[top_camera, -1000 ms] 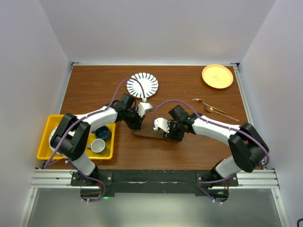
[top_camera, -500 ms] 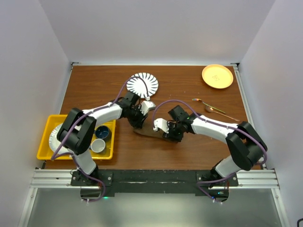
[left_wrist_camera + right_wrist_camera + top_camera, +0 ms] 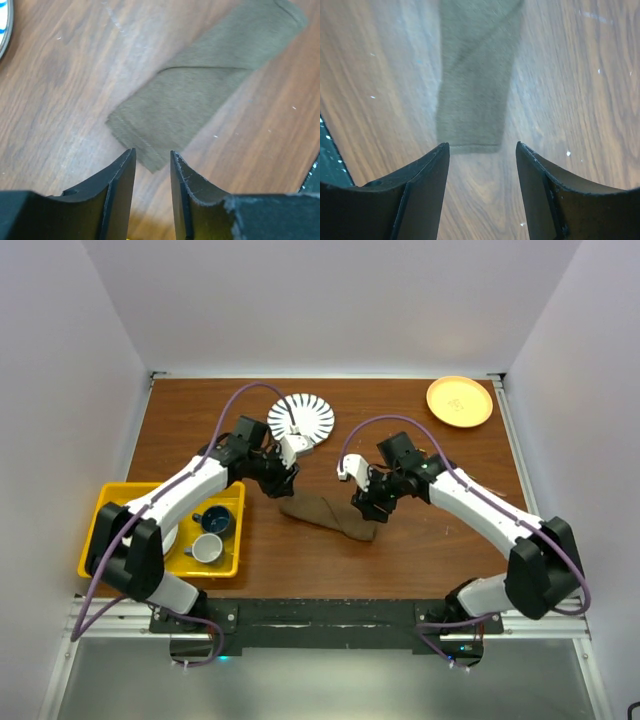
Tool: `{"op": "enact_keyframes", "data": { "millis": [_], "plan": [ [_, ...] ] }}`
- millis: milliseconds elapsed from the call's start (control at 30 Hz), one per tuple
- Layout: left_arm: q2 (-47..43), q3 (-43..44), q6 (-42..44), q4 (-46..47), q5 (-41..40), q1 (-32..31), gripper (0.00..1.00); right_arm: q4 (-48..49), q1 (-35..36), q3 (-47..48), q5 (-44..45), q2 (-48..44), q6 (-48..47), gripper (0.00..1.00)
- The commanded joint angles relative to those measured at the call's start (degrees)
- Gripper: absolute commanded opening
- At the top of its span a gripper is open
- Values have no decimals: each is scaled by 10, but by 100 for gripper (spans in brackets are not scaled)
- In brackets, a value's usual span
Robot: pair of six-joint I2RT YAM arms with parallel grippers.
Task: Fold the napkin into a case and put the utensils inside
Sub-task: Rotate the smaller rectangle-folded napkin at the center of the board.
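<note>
1 napkin (image 3: 328, 517) + 2 plates (image 3: 300, 418) (image 3: 459, 401) on tbl (image 3: 180, 420)

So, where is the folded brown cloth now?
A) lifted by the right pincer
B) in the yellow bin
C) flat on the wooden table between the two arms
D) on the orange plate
C: the cloth lies flat on the table; the left pincer and the right pincer are open and empty.

No text, label, brand or number can be read anywhere. The round orange-yellow plate (image 3: 459, 401) on the brown wooden tabletop (image 3: 400, 430) bears a faint pale mark at its centre, perhaps a print, too small to read.
</note>
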Motion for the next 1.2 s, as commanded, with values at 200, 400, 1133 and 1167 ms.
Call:
{"op": "enact_keyframes", "data": {
  "millis": [200, 400, 1133, 1167],
  "plan": [
    [22, -38, -23, -26, -42, -15, 30, -38, -15, 56, -26, 143, -60, 64],
    [81, -16, -38, 5, -60, -16, 27, -20, -16, 33, -47, 167, -73, 63],
    [293, 170, -99, 109, 2, -39, 34, 48, 98, 25, -167, 174, 86, 81],
    [296, 172, -99, 111, 7, -42, 34, 51, 97, 28, -161, 173, 93, 83]
  ]
}}
